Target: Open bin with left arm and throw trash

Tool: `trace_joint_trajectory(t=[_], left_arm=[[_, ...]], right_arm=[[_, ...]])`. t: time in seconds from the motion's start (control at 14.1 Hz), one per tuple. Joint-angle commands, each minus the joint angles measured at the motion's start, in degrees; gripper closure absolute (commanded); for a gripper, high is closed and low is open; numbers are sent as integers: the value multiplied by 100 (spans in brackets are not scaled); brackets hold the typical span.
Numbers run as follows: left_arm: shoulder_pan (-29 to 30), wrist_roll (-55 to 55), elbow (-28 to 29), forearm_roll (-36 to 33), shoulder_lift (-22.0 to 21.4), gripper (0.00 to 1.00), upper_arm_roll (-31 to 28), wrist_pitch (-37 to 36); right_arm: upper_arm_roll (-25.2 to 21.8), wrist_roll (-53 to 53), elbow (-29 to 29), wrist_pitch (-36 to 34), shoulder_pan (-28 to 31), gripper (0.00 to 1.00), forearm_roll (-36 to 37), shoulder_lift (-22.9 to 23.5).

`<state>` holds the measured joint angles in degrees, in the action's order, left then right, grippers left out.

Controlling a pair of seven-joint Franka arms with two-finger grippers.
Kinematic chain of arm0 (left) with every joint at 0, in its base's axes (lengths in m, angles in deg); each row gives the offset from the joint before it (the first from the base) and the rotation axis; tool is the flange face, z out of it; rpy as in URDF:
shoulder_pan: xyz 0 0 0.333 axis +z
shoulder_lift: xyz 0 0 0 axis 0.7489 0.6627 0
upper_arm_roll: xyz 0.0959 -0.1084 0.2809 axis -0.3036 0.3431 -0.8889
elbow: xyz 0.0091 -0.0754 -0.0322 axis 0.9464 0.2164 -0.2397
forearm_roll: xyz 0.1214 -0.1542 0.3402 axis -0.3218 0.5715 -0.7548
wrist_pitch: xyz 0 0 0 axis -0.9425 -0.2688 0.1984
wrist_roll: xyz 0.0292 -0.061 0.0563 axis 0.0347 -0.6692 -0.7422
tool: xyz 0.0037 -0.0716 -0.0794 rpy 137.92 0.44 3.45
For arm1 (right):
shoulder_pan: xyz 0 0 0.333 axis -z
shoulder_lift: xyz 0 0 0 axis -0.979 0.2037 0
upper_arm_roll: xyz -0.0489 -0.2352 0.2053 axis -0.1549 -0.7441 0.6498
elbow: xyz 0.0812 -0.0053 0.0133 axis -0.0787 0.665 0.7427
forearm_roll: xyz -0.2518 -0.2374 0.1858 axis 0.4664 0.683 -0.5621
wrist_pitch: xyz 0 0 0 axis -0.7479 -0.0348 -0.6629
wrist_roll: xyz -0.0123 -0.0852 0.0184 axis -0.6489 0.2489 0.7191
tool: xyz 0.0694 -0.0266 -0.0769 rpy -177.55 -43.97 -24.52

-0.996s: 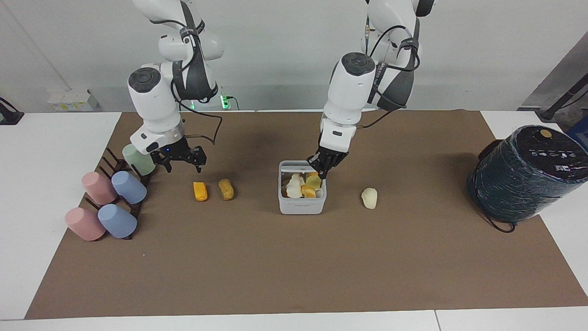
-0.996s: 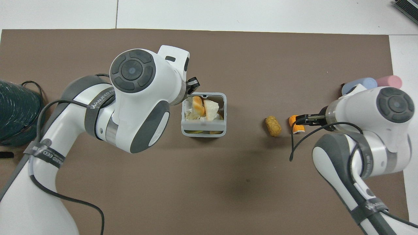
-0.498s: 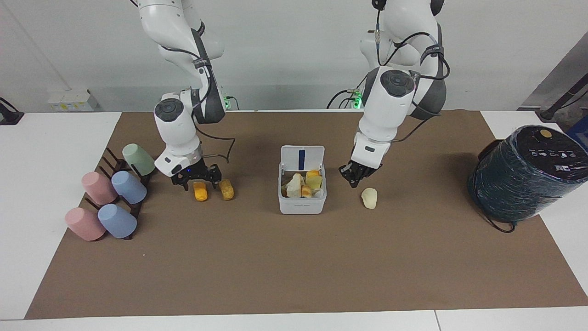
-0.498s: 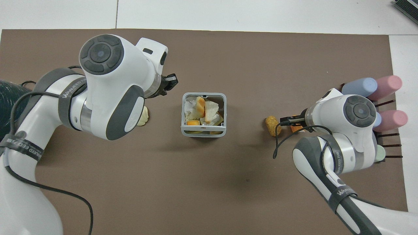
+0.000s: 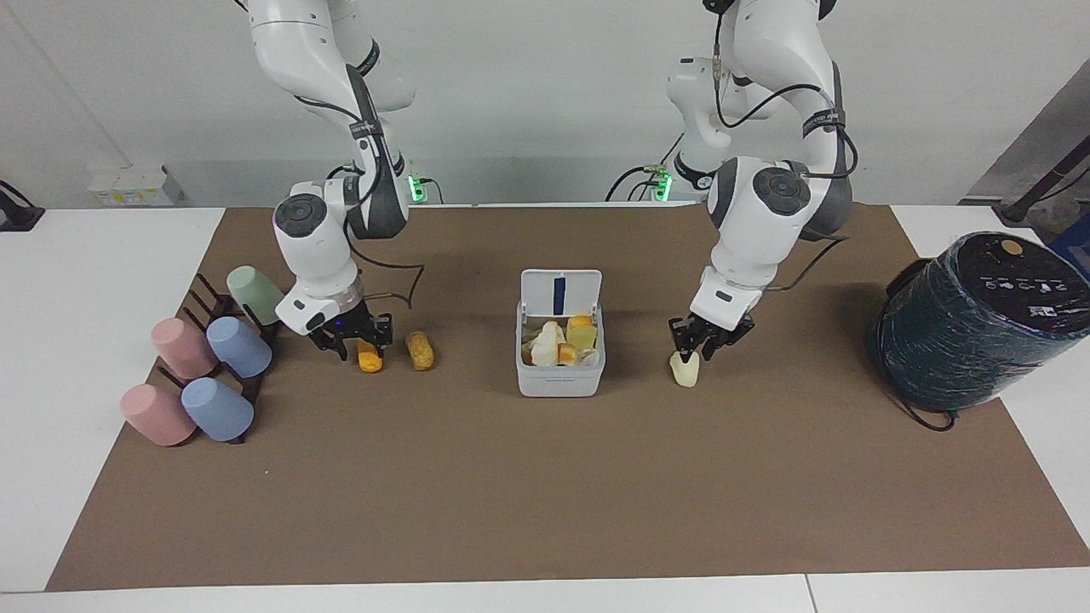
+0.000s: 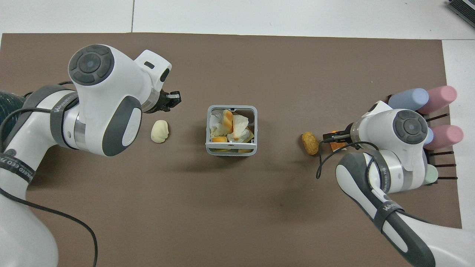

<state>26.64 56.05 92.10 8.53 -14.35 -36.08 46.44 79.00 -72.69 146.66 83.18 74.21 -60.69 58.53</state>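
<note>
The white bin (image 5: 559, 376) stands mid-table with its lid (image 5: 559, 294) upright, showing the blue strip; scraps fill it, as the overhead view (image 6: 232, 150) also shows. The cream lump (image 5: 684, 369) lies beside the bin toward the left arm's end. My left gripper (image 5: 698, 345) hangs just above the lump; in the overhead view the gripper (image 6: 171, 99) is next to the lump (image 6: 160, 131). My right gripper (image 5: 358, 342) is open and low, its fingers on either side of the orange lump (image 5: 369, 358). The golden-brown lump (image 5: 419, 350) lies beside it.
Pastel cups (image 5: 204, 375) lie on a dark rack at the right arm's end of the table. A big dark wrapped cylinder (image 5: 971, 319) stands at the left arm's end. A brown mat (image 5: 545, 494) covers the table.
My left gripper left the bin, whose lid now stands open, and moved down over the cream lump. My right gripper came down around the orange lump.
</note>
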Motion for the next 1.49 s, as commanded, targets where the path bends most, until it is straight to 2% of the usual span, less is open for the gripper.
trace_joint_trajectory(t=[0.0, 0.07, 0.28, 0.43, 0.57, 0.64, 0.71, 1.0, 1.21, 1.42], left_arm=[[76, 375, 531, -12, -210, 37, 48, 480], [76, 446, 671, -12, -184, 37, 48, 725], [85, 753, 1032, -12, 26, 38, 48, 1447], [85, 798, 1042, -12, 255, 38, 48, 1658], [76, 789, 1059, -12, 291, 41, 48, 1686], [76, 798, 1129, -12, 282, 46, 48, 1686], [67, 798, 1147, -12, 282, 55, 48, 1686], [50, 789, 1218, -12, 273, 98, 48, 1624], [32, 780, 1130, -12, 273, 100, 40, 1458], [32, 710, 683, -4, 300, 100, 40, 985]], right_arm=[[49, 156, 97, 123, 87, 91, 84, -70], [49, 148, 62, 88, 87, 100, 84, -70], [49, 68, -306, -139, 17, 100, 6, -105], [66, -106, -535, -377, -1, 100, -4, -132], [101, -449, -798, -596, -19, 100, -4, -141], [180, -555, -991, -754, -19, 100, -4, -141], [215, -651, -1184, -930, -19, 100, -4, -132], [461, -1240, -1739, -1239, -19, 100, -178, -88], [532, -1477, -1994, -1230, -158, 100, -504, -62], [523, -2486, -2310, -1160, -554, 100, -505, 79]])
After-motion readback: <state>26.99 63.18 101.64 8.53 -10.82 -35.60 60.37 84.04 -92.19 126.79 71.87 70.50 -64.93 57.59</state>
